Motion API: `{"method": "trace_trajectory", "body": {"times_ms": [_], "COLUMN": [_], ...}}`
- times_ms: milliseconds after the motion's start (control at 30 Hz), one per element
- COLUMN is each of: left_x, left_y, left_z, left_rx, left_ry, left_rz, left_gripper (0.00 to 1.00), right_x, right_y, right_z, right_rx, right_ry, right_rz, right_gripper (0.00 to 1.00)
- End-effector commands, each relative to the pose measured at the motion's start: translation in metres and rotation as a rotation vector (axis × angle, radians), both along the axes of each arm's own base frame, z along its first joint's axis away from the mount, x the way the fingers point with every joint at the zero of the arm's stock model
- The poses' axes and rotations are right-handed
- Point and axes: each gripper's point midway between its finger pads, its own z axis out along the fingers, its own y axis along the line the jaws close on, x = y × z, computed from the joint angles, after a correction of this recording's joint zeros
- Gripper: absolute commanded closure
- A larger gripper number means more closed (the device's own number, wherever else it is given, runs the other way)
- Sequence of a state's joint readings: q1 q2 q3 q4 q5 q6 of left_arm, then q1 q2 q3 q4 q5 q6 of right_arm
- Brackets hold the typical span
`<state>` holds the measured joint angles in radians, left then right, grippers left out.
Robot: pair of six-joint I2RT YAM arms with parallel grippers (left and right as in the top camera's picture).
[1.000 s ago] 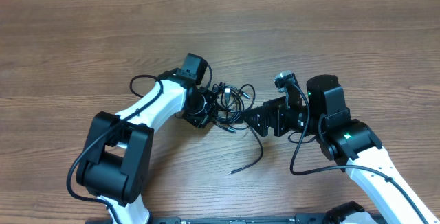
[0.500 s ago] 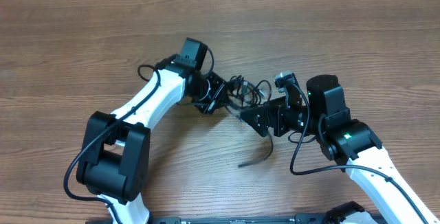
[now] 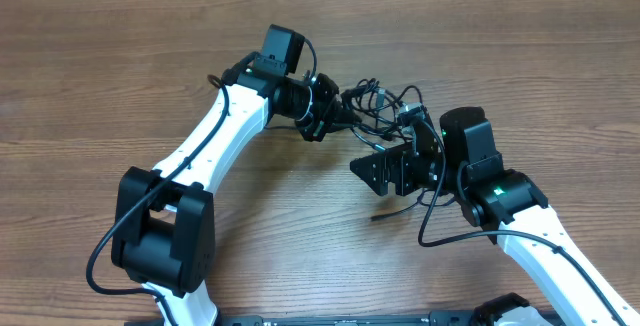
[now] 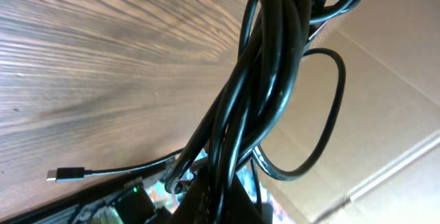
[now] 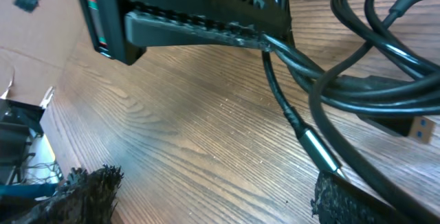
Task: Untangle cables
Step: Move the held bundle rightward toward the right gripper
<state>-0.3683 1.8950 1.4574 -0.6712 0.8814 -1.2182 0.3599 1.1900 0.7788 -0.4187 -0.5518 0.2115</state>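
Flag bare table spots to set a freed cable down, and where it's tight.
Bare: far strip of table beyond both arms, the area left of the left arm, the near patch between the two arms. Crowded: the middle, where the left gripper grips the cables beside the open right gripper.

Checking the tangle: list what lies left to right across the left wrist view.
loose plug end → cable bundle → cardboard

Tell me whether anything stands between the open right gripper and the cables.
Nothing visible does. The cables, clamped in the left gripper, hang right beside the open right gripper, with only bare table between.
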Motion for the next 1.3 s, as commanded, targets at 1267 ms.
{"method": "trace_trajectory", "body": {"times_ms": [1267], "left_x": [-0.034], "left_y": [-0.026], "left_z": [0.074], "left_rx": [-0.41], "left_ry": [0.032], "left_rz": [-0.244], "left_gripper": [0.96], "right_x": [0.009], "right_y": [0.013], "right_z": [0.027], "right_rx": [0.079], "right_ry": [-0.108], "right_rz": [0.056], "right_gripper": [0.1]}}
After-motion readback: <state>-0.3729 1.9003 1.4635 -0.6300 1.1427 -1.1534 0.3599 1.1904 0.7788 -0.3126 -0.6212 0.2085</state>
